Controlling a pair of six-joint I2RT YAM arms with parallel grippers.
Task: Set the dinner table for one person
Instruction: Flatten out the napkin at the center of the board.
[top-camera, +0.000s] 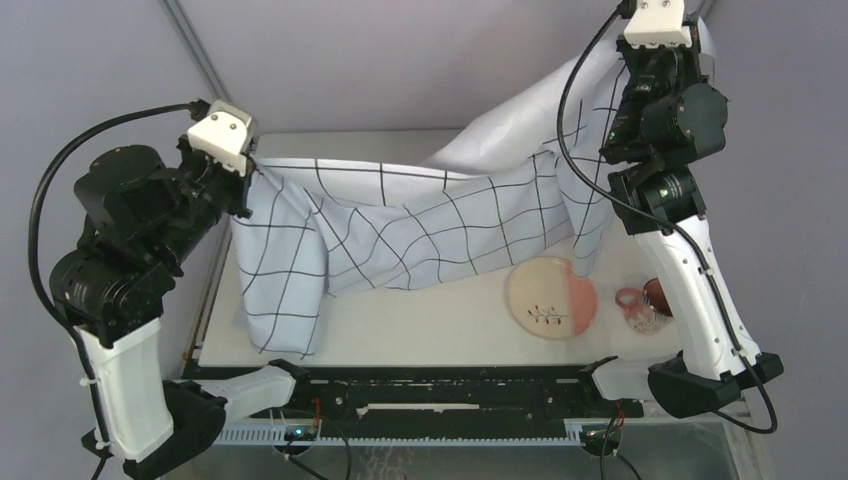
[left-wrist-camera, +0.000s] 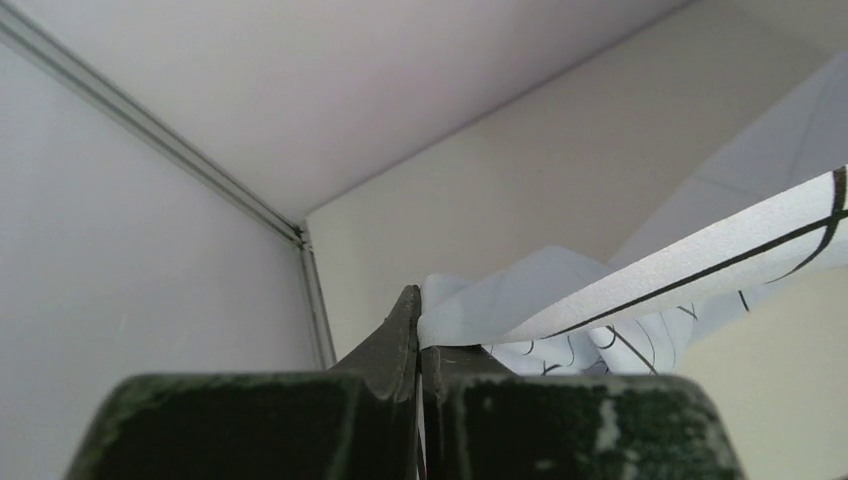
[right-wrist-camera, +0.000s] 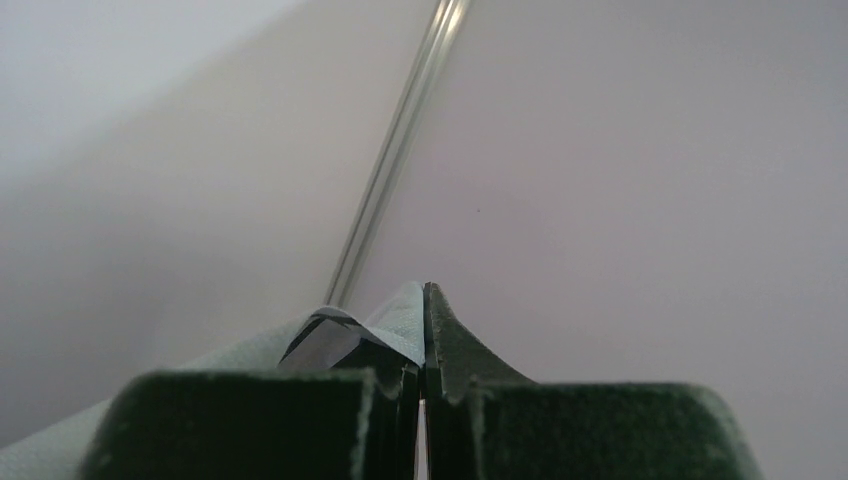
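- The tabletop (top-camera: 430, 325) is lying flat between the two arms, cream-white and smooth, and its left and far parts are being covered by the draped cloth (top-camera: 400, 230).
- Judged as a handled item, the tabletop is behaving as a rigid, fixed surface. It is nothing to take hold of, and its smooth finish is likely offering the fabric little friction.
- The left fingers (left-wrist-camera: 405, 330) are pressing together on a thin edge of the cloth, which is fanning out to the right of the tips in the left wrist view.
- The right fingers (right-wrist-camera: 440, 330) are likewise pressing together, pinching a small folded corner of the same fabric.
- The cloth is hanging as a sagging span between the two holds. Its left end is dropping in a long fold whose hem appears to be touching the tabletop.
- Judgement: the cloth is acting light, soft and limp, with no stiffness of its own. Corner or edge holds, well apart, are looking like the right places to grip for spreading it flat.
- A plate (top-camera: 550, 298) is sitting on the tabletop's right side, with a hanging tail of cloth at its far rim. Contact cannot be confirmed.
- A pinkish cup (top-camera: 637, 310) is standing just beside the plate. Both are looking breakable, so dragged fabric is posing a risk.
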